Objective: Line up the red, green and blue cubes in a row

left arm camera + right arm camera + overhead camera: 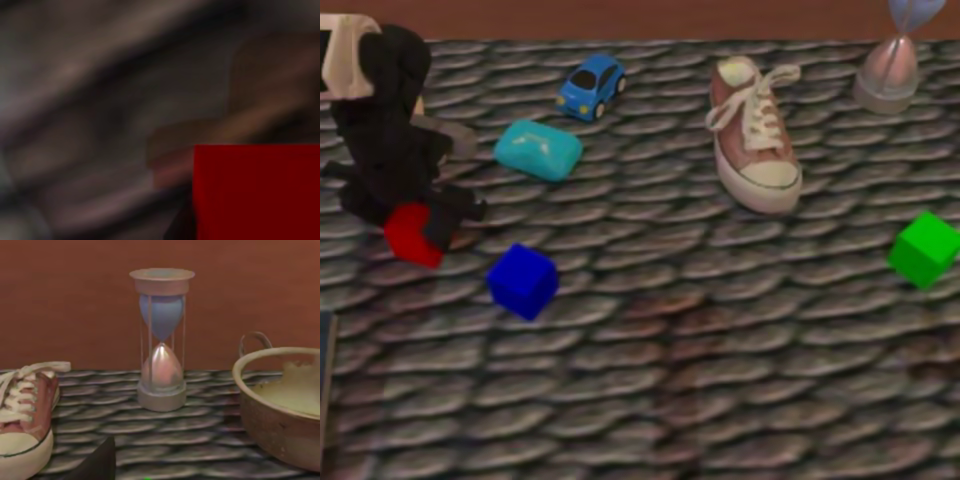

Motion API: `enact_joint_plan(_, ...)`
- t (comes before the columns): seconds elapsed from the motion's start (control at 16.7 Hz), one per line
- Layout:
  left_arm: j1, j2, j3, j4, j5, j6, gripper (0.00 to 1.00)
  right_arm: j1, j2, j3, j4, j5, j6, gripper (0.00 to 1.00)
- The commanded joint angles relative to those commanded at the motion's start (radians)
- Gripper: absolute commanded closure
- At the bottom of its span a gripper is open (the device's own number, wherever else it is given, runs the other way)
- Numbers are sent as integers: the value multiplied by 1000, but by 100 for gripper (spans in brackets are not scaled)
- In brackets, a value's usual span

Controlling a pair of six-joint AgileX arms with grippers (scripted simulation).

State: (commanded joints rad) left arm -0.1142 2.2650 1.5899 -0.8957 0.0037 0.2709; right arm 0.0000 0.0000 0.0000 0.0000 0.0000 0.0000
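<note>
My left gripper [420,228] is down at the table's left side, shut on the red cube [408,242]. That cube fills the left wrist view's corner as a red block [257,192], with a dark finger against its edge. The blue cube [523,281] lies on the mat just right of the red one, apart from it. Far off at the right edge sits the green cube [924,249]. My right arm is outside the top view. In its wrist view one dark fingertip [102,460] stands off to the side, so the right gripper [145,474] is open and holds nothing.
A teal rounded block [538,150] and a light-blue toy car [591,86] lie behind the blue cube. A pink sneaker [752,135] sits at centre right and an hourglass [890,70] at the back right. The right wrist view also shows a metal pan [280,405].
</note>
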Motion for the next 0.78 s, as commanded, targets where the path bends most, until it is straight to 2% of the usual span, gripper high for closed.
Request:
enact_joint_plan(0.12, 0, 0, 0, 0, 0, 0, 98, 0, 0, 0, 0, 0, 0, 0)
enact_joint_plan(0.18, 0, 0, 0, 0, 0, 0, 100, 0, 0, 0, 0, 0, 0, 0)
enact_joint_plan(0.78, 2, -30, 23, -27, 6, -2, 100, 0, 0, 0, 0, 0, 0, 0)
